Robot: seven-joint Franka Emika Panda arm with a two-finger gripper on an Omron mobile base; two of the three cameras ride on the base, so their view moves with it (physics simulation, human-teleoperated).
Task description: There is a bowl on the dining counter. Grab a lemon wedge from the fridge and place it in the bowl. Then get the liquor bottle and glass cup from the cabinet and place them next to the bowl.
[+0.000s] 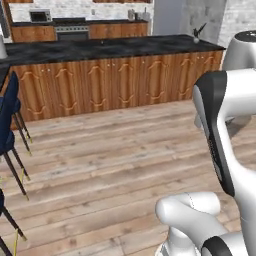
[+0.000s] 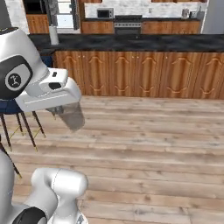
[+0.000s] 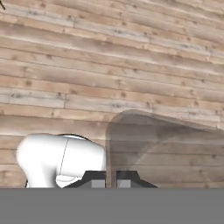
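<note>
The end effector [image 3: 111, 183] has its two small dark tips closed on a clear glass, over a wood-plank floor [image 3: 131, 78]. Beyond the floor runs the long counter [image 1: 100, 49], glossy black marble with thin white veins over warm-brown carved wooden panels. Dark-blue stools [image 1: 9, 120] stand left.

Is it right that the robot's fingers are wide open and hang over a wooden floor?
Not quite. The fingers are shut on a clear glass, not wide open: the hand view shows the two dark tips almost touching. They do hang over the wooden floor.
</note>
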